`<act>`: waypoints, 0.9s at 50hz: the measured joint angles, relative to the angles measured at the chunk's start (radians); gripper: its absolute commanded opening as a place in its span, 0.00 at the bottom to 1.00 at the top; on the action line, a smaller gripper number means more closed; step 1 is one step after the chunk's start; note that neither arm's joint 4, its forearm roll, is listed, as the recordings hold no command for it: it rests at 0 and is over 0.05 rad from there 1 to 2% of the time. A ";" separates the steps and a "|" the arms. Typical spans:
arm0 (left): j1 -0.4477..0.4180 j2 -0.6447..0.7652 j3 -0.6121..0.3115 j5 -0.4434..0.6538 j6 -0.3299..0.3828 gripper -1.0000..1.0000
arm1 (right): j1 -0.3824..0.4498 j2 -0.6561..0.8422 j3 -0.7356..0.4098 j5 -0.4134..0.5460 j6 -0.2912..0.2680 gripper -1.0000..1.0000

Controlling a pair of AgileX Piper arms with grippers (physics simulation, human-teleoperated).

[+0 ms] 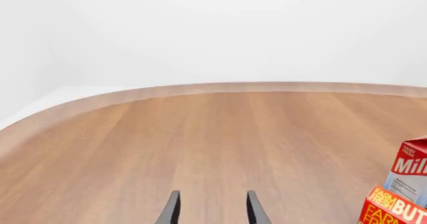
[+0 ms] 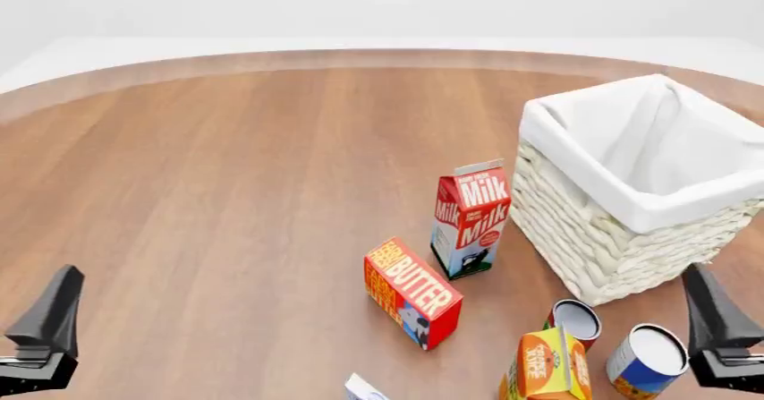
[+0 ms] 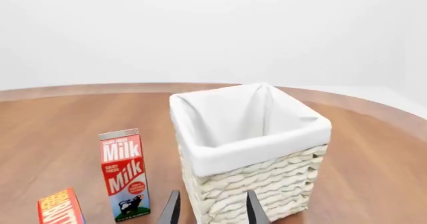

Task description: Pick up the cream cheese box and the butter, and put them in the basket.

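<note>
Grippers [image 1: 211,209] [image 3: 211,208] both spread, empty; butter [image 2: 412,293] flat beside milk carton [image 2: 471,218], basket [image 2: 597,230] just right.

Round wooden counter [image 2: 239,194] and what stands on it

Near the right gripper [image 2: 717,346] sit the large white woven wicker basket [image 2: 621,230], a red-and-white gabled Milk carton [image 2: 470,221], two cans standing upright, an orange juice carton [image 2: 547,369]; farther toward the left gripper [image 2: 42,342], the red-and-orange butter box [image 2: 412,293] and a corner of the white-and-pale-blue cream cheese box [image 2: 364,389].
</note>
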 measured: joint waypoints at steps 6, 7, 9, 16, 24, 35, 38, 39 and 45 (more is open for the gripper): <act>0.000 0.000 0.000 0.000 0.000 1.00 | 0.019 0.007 -0.036 0.025 0.014 1.00; 0.000 0.000 0.000 0.000 0.000 1.00 | 0.026 0.007 -0.044 0.031 0.020 1.00; 0.000 0.000 0.000 0.000 0.000 1.00 | 0.040 0.009 -0.060 0.043 0.029 1.00; 0.000 0.000 0.000 0.000 0.000 1.00 | 0.090 0.068 -0.126 0.059 0.028 1.00; 0.000 0.000 0.000 0.000 0.000 1.00 | 0.183 0.179 -0.230 0.082 0.018 1.00; 0.000 0.000 0.000 0.000 0.000 1.00 | 0.461 0.506 -0.620 0.256 0.037 1.00; 0.000 0.000 0.000 0.000 0.000 1.00 | 0.514 0.575 -0.707 0.297 0.035 1.00; 0.000 0.000 0.000 0.000 0.000 1.00 | 0.530 0.596 -0.729 0.307 0.034 1.00; 0.000 0.000 0.000 0.000 0.000 1.00 | 0.609 0.695 -0.836 0.358 0.033 1.00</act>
